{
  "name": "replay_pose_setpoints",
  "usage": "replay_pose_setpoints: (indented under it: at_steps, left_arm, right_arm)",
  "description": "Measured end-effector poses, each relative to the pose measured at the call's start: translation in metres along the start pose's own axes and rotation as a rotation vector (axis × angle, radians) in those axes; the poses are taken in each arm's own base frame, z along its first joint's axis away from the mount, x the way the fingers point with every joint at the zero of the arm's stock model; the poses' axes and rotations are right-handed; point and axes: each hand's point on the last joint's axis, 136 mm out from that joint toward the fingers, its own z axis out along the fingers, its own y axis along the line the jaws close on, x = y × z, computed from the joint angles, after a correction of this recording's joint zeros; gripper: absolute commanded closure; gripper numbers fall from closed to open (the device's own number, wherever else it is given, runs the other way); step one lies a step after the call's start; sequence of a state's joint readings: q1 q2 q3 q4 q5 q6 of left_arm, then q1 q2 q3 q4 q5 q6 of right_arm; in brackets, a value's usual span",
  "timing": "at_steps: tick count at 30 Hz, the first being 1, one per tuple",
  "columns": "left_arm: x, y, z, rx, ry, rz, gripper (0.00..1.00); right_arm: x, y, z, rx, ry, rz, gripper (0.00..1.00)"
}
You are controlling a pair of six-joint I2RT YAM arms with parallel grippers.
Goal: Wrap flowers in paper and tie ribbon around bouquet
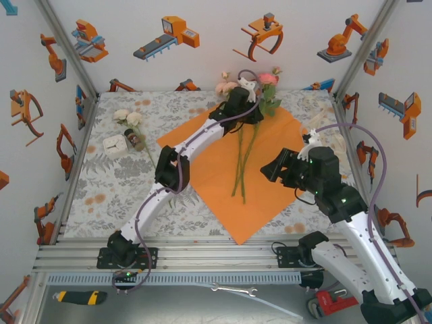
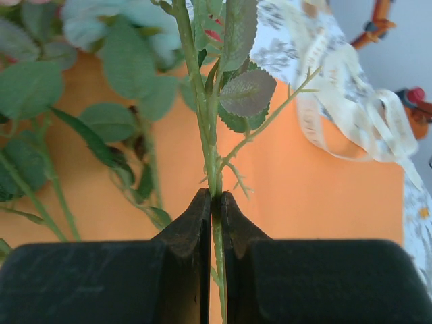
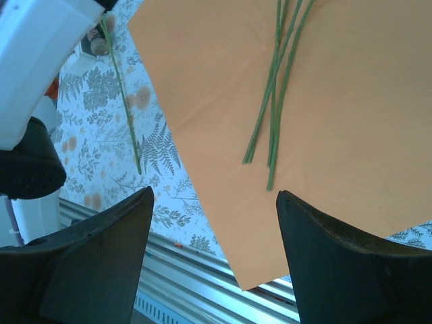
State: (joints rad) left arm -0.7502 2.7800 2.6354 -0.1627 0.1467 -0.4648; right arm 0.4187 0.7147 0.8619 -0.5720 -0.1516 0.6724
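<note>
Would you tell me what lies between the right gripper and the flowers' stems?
Bare paper spans from the right gripper to the flowers, per the right wrist view.

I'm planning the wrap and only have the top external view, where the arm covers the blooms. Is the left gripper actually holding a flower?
Observer: Yes. In the left wrist view the left gripper is shut on one thin stem of the flowers, over the paper.
Operator: Is the ribbon touching the paper?
Observer: The ribbon lies in loose loops to the right of that stem, overlapping the paper's edge.
Operator: And the right gripper?
Observer: In the right wrist view the right gripper is open and holds nothing. It is above the paper's near corner, and the flowers' cut ends are just ahead of it.
</note>
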Motion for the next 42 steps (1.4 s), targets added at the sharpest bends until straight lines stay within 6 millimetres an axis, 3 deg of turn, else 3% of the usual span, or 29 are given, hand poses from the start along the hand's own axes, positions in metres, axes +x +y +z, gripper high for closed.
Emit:
replay_pose_setpoints:
  at_steps: [3, 6, 12, 16, 19, 22, 24, 27, 30, 33, 35, 38, 42]
  left_arm:
    - [0.014, 0.021, 0.012, -0.028, 0.0, -0.028, 0.86]
    - [0.019, 0.025, 0.015, -0.04, -0.002, -0.038, 0.62]
    - [0.001, 0.02, 0.006, -0.061, -0.04, -0.037, 0.51]
    - [-0.02, 0.022, -0.027, -0.118, -0.03, -0.031, 0.46]
    - [-0.057, 0.025, -0.078, -0.17, -0.056, -0.03, 0.46]
    - [-0.1, 0.041, -0.148, -0.25, -0.122, -0.035, 0.46]
    - [-0.128, 0.066, -0.205, -0.339, -0.177, -0.053, 0.46]
    - [-0.146, 0.118, -0.282, -0.502, -0.236, -0.083, 0.46]
    - [-0.133, 0.181, -0.341, -0.699, -0.219, -0.122, 0.48]
    - [-0.093, 0.233, -0.369, -0.867, -0.114, -0.15, 0.49]
    - [-0.059, 0.256, -0.374, -0.945, -0.011, -0.158, 0.49]
    - [-0.012, 0.276, -0.373, -1.0, 0.127, -0.169, 0.5]
    - [0.025, 0.291, -0.369, -1.022, 0.232, -0.189, 0.49]
  right_arm:
    - [0.001, -0.001, 0.001, 0.003, 0.003, 0.001, 0.32]
    - [0.002, -0.001, 0.001, 0.003, 0.004, 0.0, 0.32]
    - [0.002, -0.002, 0.001, 0.004, 0.005, 0.001, 0.32]
    - [0.001, -0.002, 0.001, 0.008, 0.001, 0.001, 0.32]
    - [0.001, -0.002, 0.001, 0.009, -0.001, 0.001, 0.32]
    - [0.001, -0.002, 0.001, 0.009, -0.001, 0.001, 0.33]
    - [0.001, -0.003, 0.002, 0.009, 0.001, 0.001, 0.33]
    - [0.002, -0.001, 0.008, 0.001, 0.012, 0.004, 0.33]
    - [0.002, 0.001, 0.017, -0.009, 0.03, 0.01, 0.33]
    - [0.004, 0.004, 0.026, -0.019, 0.048, 0.01, 0.33]
    - [0.005, 0.006, 0.029, -0.027, 0.054, 0.011, 0.33]
    - [0.005, 0.008, 0.029, -0.032, 0.057, 0.012, 0.33]
    - [0.005, 0.008, 0.027, -0.035, 0.051, 0.012, 0.33]
